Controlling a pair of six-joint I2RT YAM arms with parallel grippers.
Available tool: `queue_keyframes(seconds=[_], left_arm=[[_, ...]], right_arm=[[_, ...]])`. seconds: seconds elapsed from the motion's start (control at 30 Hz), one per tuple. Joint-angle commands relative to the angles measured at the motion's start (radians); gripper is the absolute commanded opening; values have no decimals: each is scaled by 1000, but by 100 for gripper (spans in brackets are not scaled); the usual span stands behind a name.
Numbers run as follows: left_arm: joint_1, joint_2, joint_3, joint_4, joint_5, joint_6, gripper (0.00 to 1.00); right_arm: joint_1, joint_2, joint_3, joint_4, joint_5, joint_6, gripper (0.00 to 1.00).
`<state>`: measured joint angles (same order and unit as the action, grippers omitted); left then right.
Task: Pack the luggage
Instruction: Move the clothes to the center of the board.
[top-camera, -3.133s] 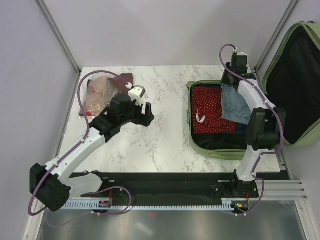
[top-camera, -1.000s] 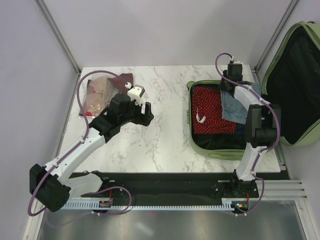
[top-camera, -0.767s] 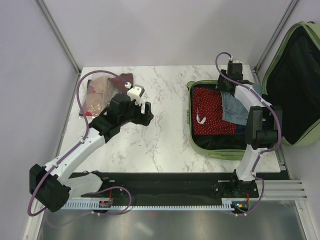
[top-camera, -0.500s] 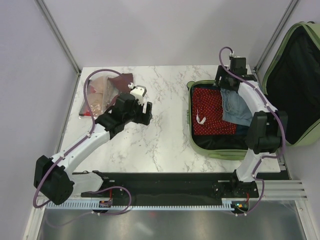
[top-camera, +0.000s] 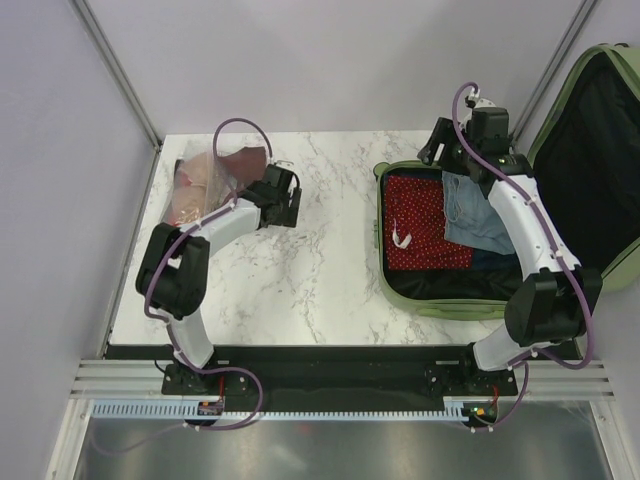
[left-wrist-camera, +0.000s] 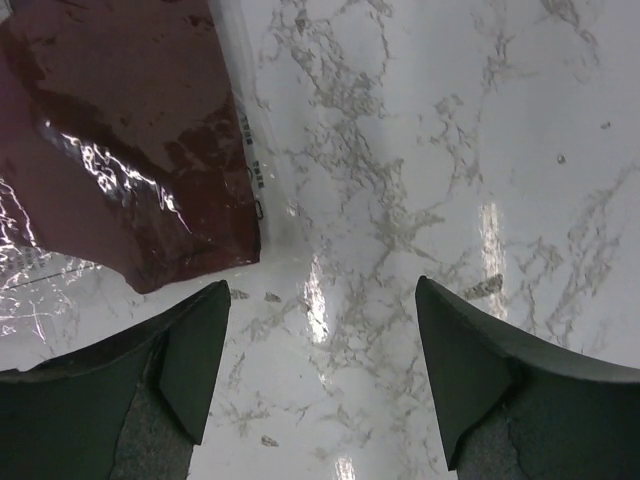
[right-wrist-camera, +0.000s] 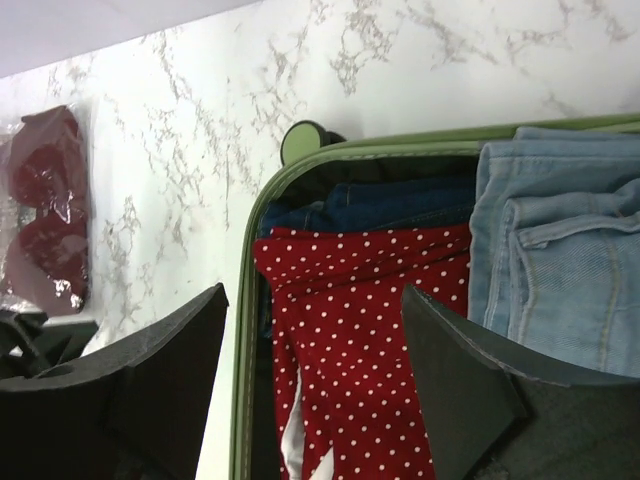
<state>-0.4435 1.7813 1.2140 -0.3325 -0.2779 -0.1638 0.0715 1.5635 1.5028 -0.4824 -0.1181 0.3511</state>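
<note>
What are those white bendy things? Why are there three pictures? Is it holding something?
Those are two robot arms bolted to the table. Each ends in a two-finger gripper, like a pincher. One picture comes from a camera high above. The other two come from small cameras on the wrists, so the dark shapes at the bottom are the robot's own fingers. On the table lies an open green suitcase with a red dotted garment and light blue jeans inside. At the far left is a clear plastic bag of dark red clothing. The left gripper hovers open beside that bag, the right gripper open over the suitcase's far edge. Neither holds anything.
</note>
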Motion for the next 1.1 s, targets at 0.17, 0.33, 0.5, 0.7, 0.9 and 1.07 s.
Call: queue_keyframes(seconds=[0.17,0.33,0.5,0.7,0.9,1.07], left_arm=[[40,107,171,-114,-158,-63,74],[80,121,151,-119,0,-108,68],[89,147,147,-117,78,-155,63],[94,196,162,-119,97,-169,60],[100,227,150,-132,88,-175,50],[100,239,133,-135,97,-164,35]], right_arm=[[1,21,122,-129,-35,106,78],[4,91,269,-208,-68,126,78],[4,153,438,-306,-61,120,77],[13,164,476,-314,-68,153,77],[30,152,465,-326,-49,164,77],[39,145,450,-331,-34,169,77]])
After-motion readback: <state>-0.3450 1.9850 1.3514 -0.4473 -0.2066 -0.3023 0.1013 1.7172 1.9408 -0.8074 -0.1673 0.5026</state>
